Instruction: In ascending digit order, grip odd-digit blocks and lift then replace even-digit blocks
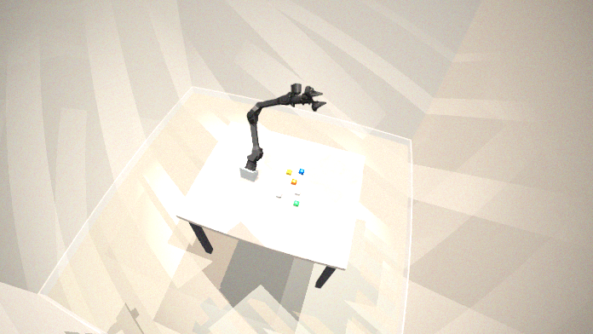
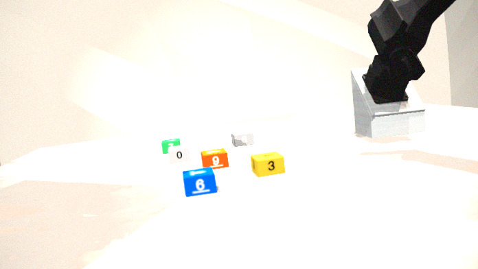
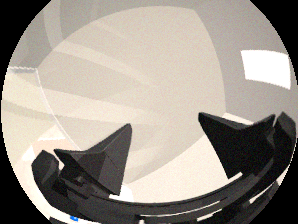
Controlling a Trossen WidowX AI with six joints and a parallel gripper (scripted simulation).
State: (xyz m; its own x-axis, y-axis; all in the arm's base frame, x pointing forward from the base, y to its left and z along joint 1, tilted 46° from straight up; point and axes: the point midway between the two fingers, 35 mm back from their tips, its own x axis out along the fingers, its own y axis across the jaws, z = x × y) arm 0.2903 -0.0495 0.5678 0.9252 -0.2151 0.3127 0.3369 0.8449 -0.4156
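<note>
My gripper [image 1: 324, 98] [image 3: 165, 119] is open and empty, high above the table and away from all blocks. A blue block [image 1: 302, 171] [image 2: 200, 184] shows an underlined 6; a bit of blue shows at the wrist view's lower edge. A yellow block [image 1: 289, 172] [image 2: 270, 165] shows 3. An orange block [image 1: 294, 181] [image 2: 215, 160] shows an underlined 9. A white block [image 1: 297, 193] [image 2: 179, 155] shows 0. A green block [image 1: 296, 204] [image 2: 165, 147] stands behind it, its digit partly hidden. A grey block [image 1: 279, 196] [image 2: 237, 140] has a washed-out digit, too unclear to read.
The white table [image 1: 315, 238] bears the arm's grey base [image 1: 249, 174] [image 2: 395, 124], left of the blocks in the top view and behind them at the right in the exterior view. The blocks stand apart in a loose group. The arm reaches over the table's far side.
</note>
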